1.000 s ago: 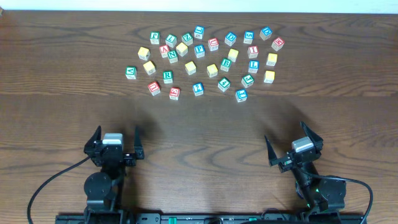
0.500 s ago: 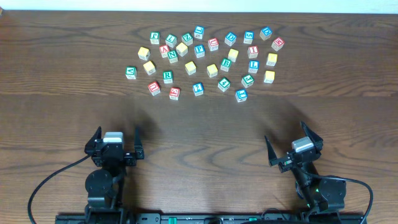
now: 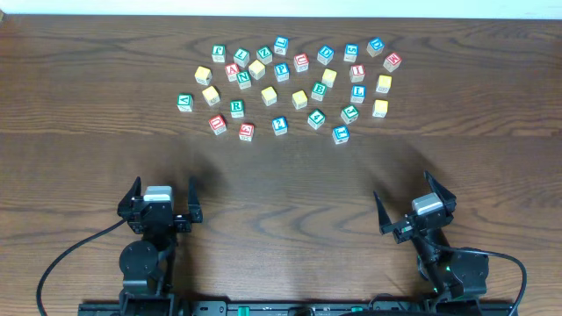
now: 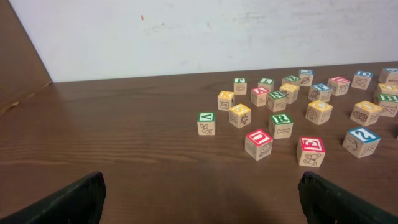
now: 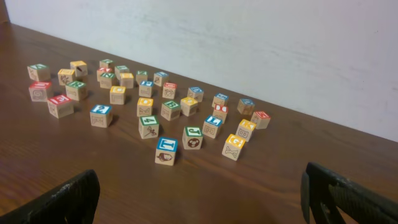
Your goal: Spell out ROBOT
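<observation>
Several wooden letter blocks with green, red, blue and yellow tops lie scattered in a cluster at the far middle of the table. A green R block sits near the cluster's front left and shows in the left wrist view. My left gripper is open and empty near the front left, well short of the blocks. My right gripper is open and empty near the front right. In the right wrist view, a blue T block is the nearest block.
The dark wooden table has a wide bare band between the blocks and my grippers. A white wall rises behind the table's far edge. Cables run from both arm bases at the front edge.
</observation>
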